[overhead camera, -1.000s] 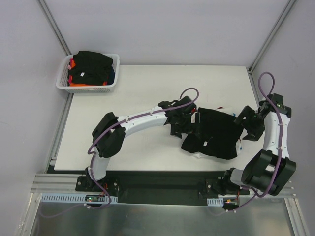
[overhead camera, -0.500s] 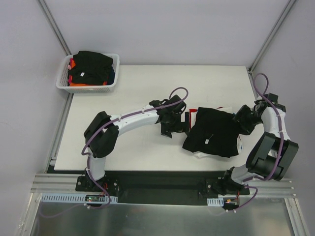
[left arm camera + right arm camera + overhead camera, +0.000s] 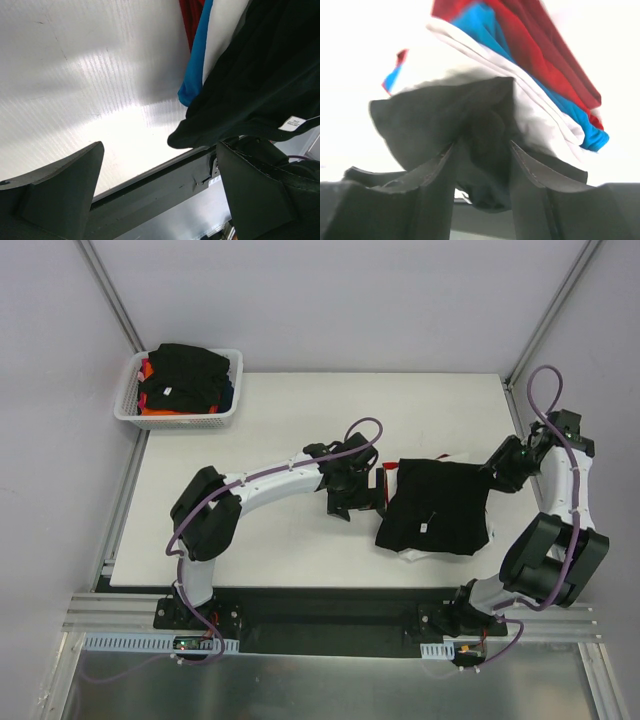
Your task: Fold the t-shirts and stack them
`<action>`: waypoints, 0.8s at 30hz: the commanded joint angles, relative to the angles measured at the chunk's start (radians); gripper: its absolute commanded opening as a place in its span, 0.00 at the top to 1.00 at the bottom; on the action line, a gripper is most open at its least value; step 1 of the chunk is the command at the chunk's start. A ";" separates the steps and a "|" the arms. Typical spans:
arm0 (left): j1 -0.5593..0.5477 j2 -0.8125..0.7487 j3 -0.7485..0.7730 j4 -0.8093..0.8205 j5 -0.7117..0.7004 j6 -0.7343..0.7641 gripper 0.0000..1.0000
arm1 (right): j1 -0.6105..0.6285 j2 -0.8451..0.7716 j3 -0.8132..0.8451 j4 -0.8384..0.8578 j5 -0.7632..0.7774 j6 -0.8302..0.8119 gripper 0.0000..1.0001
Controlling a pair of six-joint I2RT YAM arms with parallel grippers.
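- Left arm (image 3: 272, 478) and right arm (image 3: 567, 496): white tubes with fat black joints.
- A purple cable (image 3: 366, 421) loops along each.
- Fingers (image 3: 532, 192) are dark, with stitched edges.

Two robot arms, left arm (image 3: 270, 478) and right arm (image 3: 568, 500), are reaching over one table (image 3: 300, 410). One stack at centre right is showing four t-shirts: black t-shirt (image 3: 440, 510), white t-shirt (image 3: 485, 55), blue t-shirt (image 3: 475, 22), red t-shirt (image 3: 530, 45). One basket (image 3: 178, 421), upper left, is holding uncountable bunched shirts (image 3: 185, 375).

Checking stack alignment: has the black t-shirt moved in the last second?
Yes. The black t-shirt turned slightly, its edges now squarer to the table's near edge.
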 commanded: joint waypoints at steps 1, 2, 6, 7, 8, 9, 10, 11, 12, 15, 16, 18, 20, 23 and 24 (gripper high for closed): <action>0.001 -0.002 0.046 -0.009 0.019 0.009 0.05 | 0.005 -0.002 0.119 -0.014 -0.035 0.009 0.56; -0.001 -0.003 0.049 -0.009 0.019 0.009 0.05 | 0.005 0.003 0.128 -0.017 -0.038 0.013 0.56; 0.001 -0.005 0.043 -0.009 0.017 0.005 0.05 | 0.008 0.035 0.142 -0.017 -0.044 0.011 0.57; 0.001 -0.002 0.043 -0.010 0.017 0.003 0.05 | 0.010 0.042 0.136 -0.016 -0.044 0.010 0.57; 0.001 -0.002 0.041 -0.010 0.017 0.003 0.05 | 0.010 0.052 0.128 -0.013 -0.044 0.006 0.57; 0.001 -0.002 0.038 -0.010 0.019 0.002 0.05 | 0.010 0.056 0.119 -0.003 -0.047 0.003 0.56; 0.001 -0.002 0.037 -0.010 0.017 0.002 0.05 | 0.010 0.061 0.096 0.003 -0.047 0.002 0.56; 0.001 -0.005 0.037 -0.010 0.016 0.002 0.05 | 0.010 0.056 0.082 0.009 -0.046 0.002 0.54; 0.001 -0.006 0.034 -0.010 0.014 0.002 0.05 | 0.010 0.055 0.070 0.020 -0.044 -0.003 0.54; 0.001 -0.012 0.035 -0.010 0.008 0.000 0.05 | 0.010 0.039 0.019 0.038 -0.041 -0.010 0.60; 0.001 -0.012 0.037 -0.010 0.008 -0.001 0.05 | 0.010 0.039 0.004 0.043 -0.040 -0.017 0.61; 0.001 -0.011 0.043 -0.010 0.011 -0.003 0.05 | 0.010 0.053 -0.027 0.053 -0.038 -0.017 0.61; 0.001 -0.006 0.047 -0.010 0.012 0.000 0.05 | 0.010 0.065 -0.045 0.061 -0.041 -0.017 0.54; 0.001 0.003 0.041 -0.010 0.017 0.000 0.05 | 0.010 0.061 -0.048 0.063 -0.043 -0.017 0.50; 0.001 0.003 0.040 -0.010 0.022 0.000 0.05 | 0.010 0.047 -0.041 0.050 -0.038 -0.017 0.50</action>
